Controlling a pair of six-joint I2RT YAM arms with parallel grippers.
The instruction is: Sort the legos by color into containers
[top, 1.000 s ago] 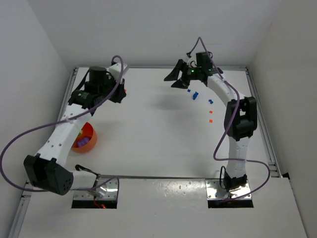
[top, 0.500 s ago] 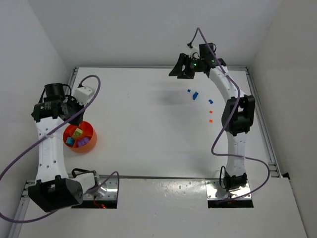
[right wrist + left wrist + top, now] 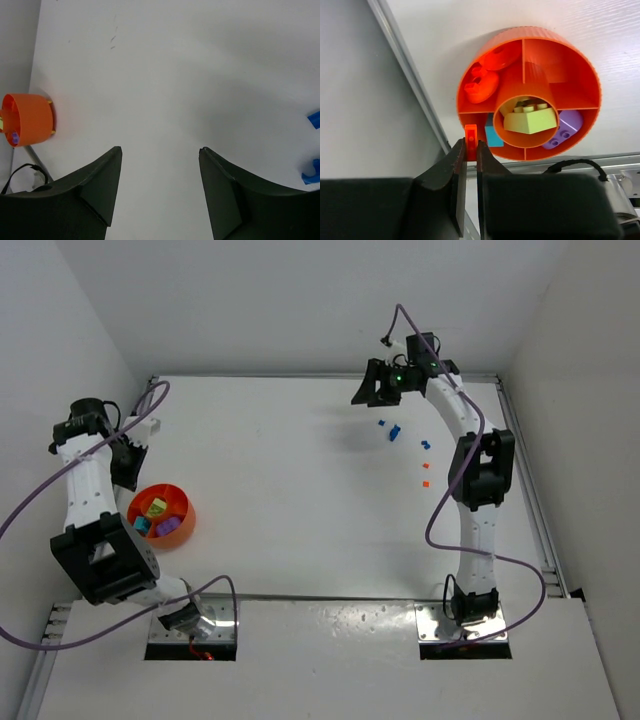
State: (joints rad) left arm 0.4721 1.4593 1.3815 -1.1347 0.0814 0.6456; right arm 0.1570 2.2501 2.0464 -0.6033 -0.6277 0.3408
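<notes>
Plainly, the left gripper [image 3: 471, 149] had its fingers pinched together on a tiny orange lego [image 3: 470, 136], which hung just beside the orange bowl's [image 3: 591, 75] rim, over the edge nearest the table's side rail. The bowl was split into a round middle cup and a ring of outer sections. A yellow-green brick [image 3: 530, 120] sat in the middle cup. In the ring, a purple brick [image 3: 563, 131] lay in one section, a cyan brick [image 3: 493, 136] in the section beside it, closest to the held piece, and two orange pieces [image 3: 481, 87] in the next section round from the cyan one.

Well apart from the bowl [image 3: 184, 523], across the table from it, a few blue legos [image 3: 394, 431] and two orange bits [image 3: 425, 466] lay scattered on the white surface. The right gripper [image 3: 372, 390] hung above the table near the blue ones, far from the bowl, with its fingers [image 3: 100, 185] spread apart and nothing between them.
</notes>
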